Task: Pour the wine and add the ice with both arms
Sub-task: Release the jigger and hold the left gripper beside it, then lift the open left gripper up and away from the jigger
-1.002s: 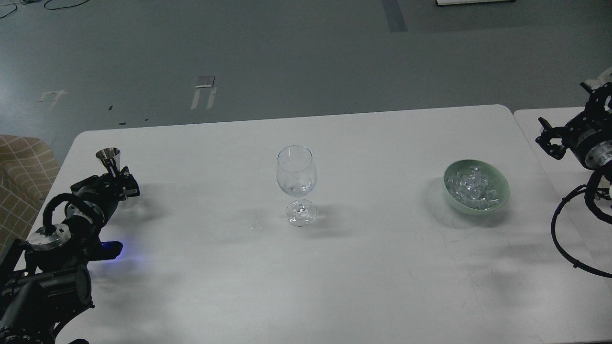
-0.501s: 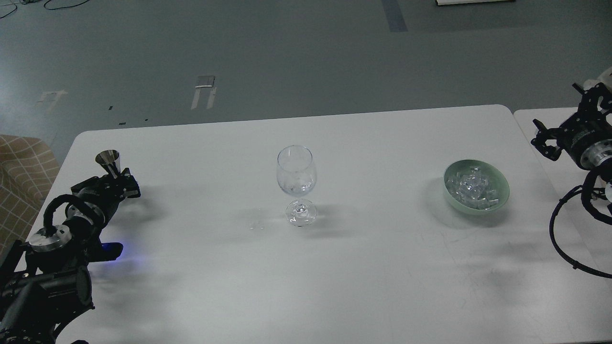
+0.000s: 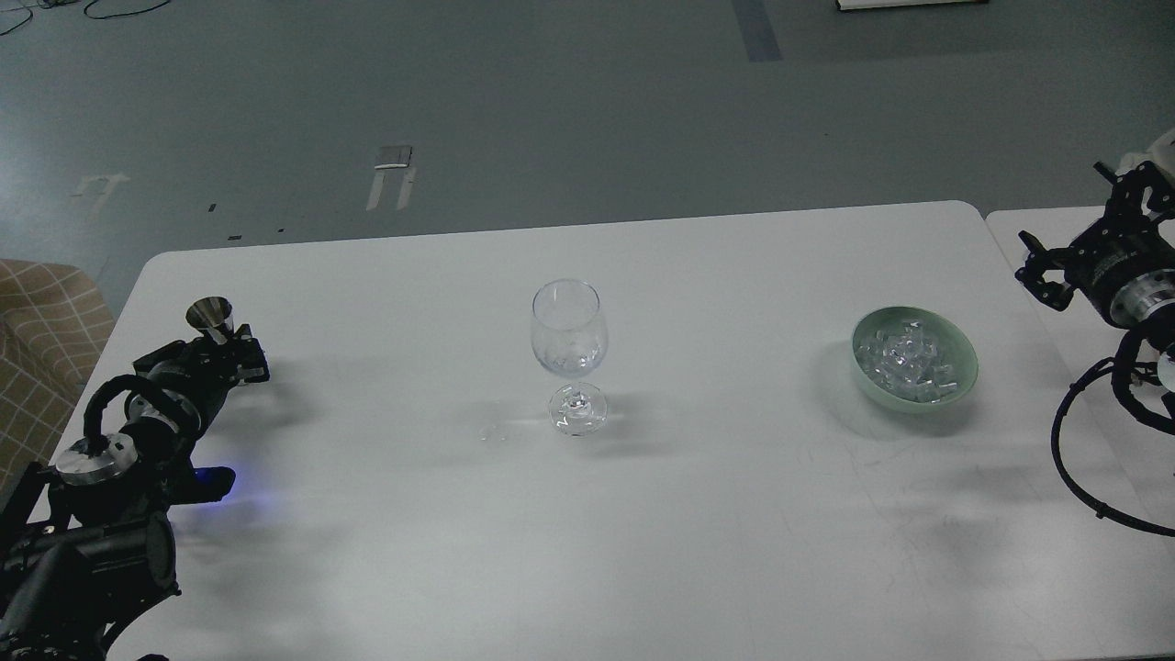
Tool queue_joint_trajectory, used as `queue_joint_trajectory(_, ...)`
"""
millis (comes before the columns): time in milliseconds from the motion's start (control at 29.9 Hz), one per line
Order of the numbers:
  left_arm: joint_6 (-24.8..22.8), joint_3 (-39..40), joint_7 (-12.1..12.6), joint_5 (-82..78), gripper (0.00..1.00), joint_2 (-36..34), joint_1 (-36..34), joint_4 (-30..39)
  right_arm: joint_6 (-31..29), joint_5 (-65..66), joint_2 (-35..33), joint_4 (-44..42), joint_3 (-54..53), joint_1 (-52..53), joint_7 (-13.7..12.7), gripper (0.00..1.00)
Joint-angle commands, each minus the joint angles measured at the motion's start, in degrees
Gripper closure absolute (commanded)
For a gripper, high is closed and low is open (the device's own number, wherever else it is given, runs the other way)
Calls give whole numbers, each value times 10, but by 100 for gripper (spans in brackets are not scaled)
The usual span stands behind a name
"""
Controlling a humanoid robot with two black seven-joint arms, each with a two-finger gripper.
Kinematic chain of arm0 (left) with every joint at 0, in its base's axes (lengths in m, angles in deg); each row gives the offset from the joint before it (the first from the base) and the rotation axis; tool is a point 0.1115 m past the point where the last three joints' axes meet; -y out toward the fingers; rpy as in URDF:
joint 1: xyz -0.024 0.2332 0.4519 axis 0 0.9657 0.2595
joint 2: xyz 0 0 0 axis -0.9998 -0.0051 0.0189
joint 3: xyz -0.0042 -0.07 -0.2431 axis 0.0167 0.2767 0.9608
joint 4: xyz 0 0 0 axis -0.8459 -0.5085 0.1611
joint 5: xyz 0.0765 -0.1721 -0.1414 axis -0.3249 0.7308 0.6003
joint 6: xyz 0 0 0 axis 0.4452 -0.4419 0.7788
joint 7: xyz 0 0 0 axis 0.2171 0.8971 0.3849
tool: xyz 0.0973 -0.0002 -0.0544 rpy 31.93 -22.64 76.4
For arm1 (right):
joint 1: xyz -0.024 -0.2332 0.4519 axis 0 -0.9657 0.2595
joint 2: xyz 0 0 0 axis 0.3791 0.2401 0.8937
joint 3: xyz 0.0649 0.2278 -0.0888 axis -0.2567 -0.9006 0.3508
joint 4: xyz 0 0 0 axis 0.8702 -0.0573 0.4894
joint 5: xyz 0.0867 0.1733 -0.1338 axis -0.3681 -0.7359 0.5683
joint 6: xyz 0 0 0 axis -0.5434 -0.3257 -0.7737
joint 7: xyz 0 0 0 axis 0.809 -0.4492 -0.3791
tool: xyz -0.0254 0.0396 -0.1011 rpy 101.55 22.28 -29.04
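One white table (image 3: 386,551), rounded at its far corners, with the edge of a second table (image 3: 1037,229) butting against it at three o'clock. One clear stemmed wine glass (image 3: 569,353), upright at the middle of the table, its foot resting flat on the top; the wine (image 3: 571,353) shows only as a few glinting wet drops inside the bowl of the glass. One pale green bowl (image 3: 959,353) at three o'clock from the glass and well apart from it, holding the ice (image 3: 904,358), many small clear chunks heaped together, too many and too jumbled to count. One small wet patch (image 3: 491,431) on the table top just beside the glass foot, at about eight o'clock from it. One small metal cup (image 3: 211,317), cone-shaped and upright, at nine o'clock from the glass near the table's left edge. Two black arms: the left gripper (image 3: 225,353) sits closed around the lower part of the metal cup; the right gripper (image 3: 1056,271) hangs at three o'clock beyond the bowl, over the seam between the two tables, its fingers spread apart and holding nothing. One checked tan cushion (image 3: 46,330) off the table's left edge.
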Motion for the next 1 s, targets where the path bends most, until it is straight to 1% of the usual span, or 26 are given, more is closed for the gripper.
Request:
queue_joint_trajectory(0,1,0,0,1,49,0,-1,0,0,0,0,0,1,0,0,0)
queue_joint_trajectory(67,0,0,0,0,47,0,0,0,0,0,0,0,1,0,0,0)
queue_joint_trajectory(134,1,0,0,1,40,0,0,0,0,0,0,0,1,0,0,0)
queue_joint_trajectory(200,1,0,0,1,35,0,-1,0,0,0,0,0,1,0,0,0)
queue_joint_trajectory(234,2,0,1,2,25,0,-2,1,0,0,0,0,1,0,0,0)
queue_joint_trajectory(267,2,0,2,2,19,0,-3,1,0,0,0,0,1,0,0,0)
queue_joint_trajectory(301,2,0,2,2,19,0,-3,1,0,0,0,0,1,0,0,0)
queue_joint_trajectory(501,6,4,7,2,10,-8,-5,9,0,0,0,0,1,0,0,0)
queue_joint_trajectory(601,12,4,7,1,9,-9,-5,10,-1,0,0,-1,1,-1,0,0)
queue_joint_trajectory(635,14,4,7,1,5,-10,-4,11,-1,0,1,-1,1,-1,1,0)
queue_joint_trajectory(668,14,5,7,1,4,-10,-4,12,-1,0,1,-1,1,-1,1,0)
queue_joint_trajectory(835,16,8,7,1,4,-14,-4,26,-2,0,0,-2,1,-1,1,0)
queue_joint_trajectory(969,25,8,7,1,3,-31,-5,42,-2,0,0,-2,1,-1,1,0)
